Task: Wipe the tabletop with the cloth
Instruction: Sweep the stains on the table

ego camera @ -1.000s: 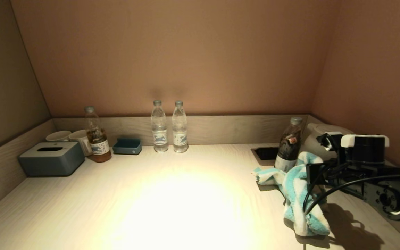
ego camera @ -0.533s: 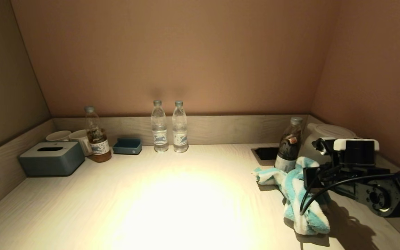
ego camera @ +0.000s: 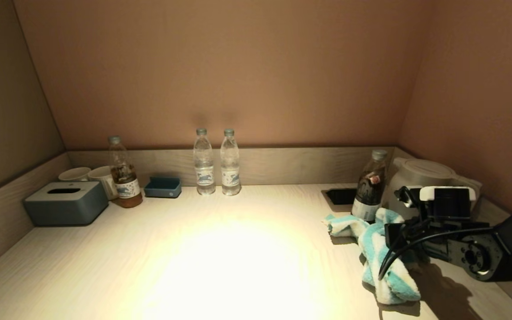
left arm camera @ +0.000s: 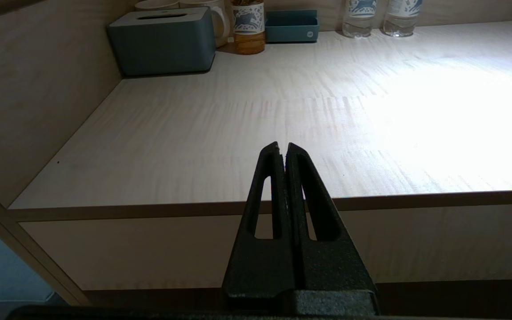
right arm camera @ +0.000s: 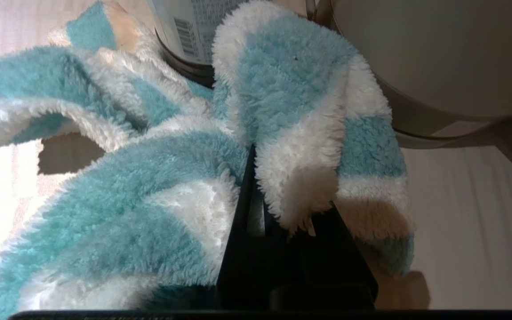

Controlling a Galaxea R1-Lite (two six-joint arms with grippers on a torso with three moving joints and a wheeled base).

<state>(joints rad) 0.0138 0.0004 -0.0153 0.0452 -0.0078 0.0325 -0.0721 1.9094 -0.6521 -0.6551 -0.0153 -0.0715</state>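
Note:
The teal and white striped cloth (ego camera: 374, 249) hangs bunched at the right of the pale tabletop (ego camera: 238, 258), its lower end resting on the surface. My right gripper (ego camera: 394, 233) is shut on the cloth's upper folds. In the right wrist view the cloth (right arm camera: 149, 186) covers the fingertips of the right gripper (right arm camera: 254, 151). My left gripper (left arm camera: 282, 146) is shut with nothing in it. It hangs in front of the tabletop's (left arm camera: 238, 111) front edge, out of the head view.
A dark bottle (ego camera: 368, 186) and a white kettle (ego camera: 425, 175) stand just behind the cloth, beside the dark cutout (ego camera: 340, 195). Two water bottles (ego camera: 204, 162) line the back rim. A tea bottle (ego camera: 124, 178), blue tray (ego camera: 163, 187), cups (ego camera: 74, 174) and tissue box (ego camera: 66, 202) fill the back left.
My right arm has moved down and a little leftward, bringing the held cloth lower against the tabletop. The left gripper has not changed.

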